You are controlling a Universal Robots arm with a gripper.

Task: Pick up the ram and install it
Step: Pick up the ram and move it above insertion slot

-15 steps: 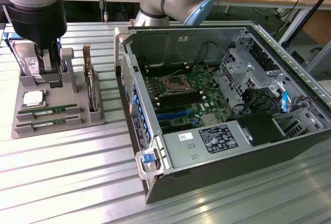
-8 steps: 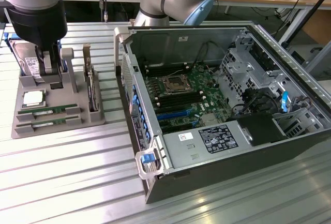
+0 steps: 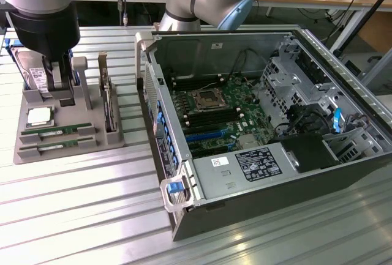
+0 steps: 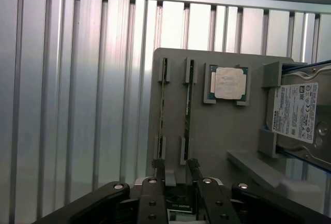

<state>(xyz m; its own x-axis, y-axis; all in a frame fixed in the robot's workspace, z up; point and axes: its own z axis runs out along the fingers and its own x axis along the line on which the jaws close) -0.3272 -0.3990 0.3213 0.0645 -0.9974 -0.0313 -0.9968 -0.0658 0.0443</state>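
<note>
Ribbed aluminium makes up the surface (image 3: 79, 204) (image 4: 77, 105), with cluttered wooden benches behind it. On a grey tray (image 3: 104, 139) (image 4: 217, 131) near the exterior view's left edge of the surface lies the ram (image 3: 52, 132) (image 4: 187, 110). It is a long, thin green stick with small dark chips and a small white label whose print is too fine to read. It is held at both ends in slotted grey blocks. A twin stick (image 3: 49, 147) (image 4: 163, 107) lies parallel just beside it, nearer the tray's outer edge.

On the ram's other side sits a processor (image 3: 38, 117) (image 4: 228, 83) with a pale metal lid whose engraving is illegible. Past that a hard drive (image 3: 33, 72) (image 4: 302, 115) stands in blue-edged holders. Its white label carries barcodes and a word along one edge that looks like TOSHIBA. An expansion card (image 3: 109, 103) stands upright at the tray's far side.

The gripper (image 3: 59, 87) (image 4: 176, 175) hangs over the tray just past one end of the two sticks. Its fingers are spread, hold nothing and touch neither stick, and I cannot tell which stick it is lined up with.

To the exterior view's right lies an open computer case (image 3: 257, 213), its green motherboard (image 3: 226, 103) showing. The power supply (image 3: 245, 167) bears a black label with unreadable white print.
</note>
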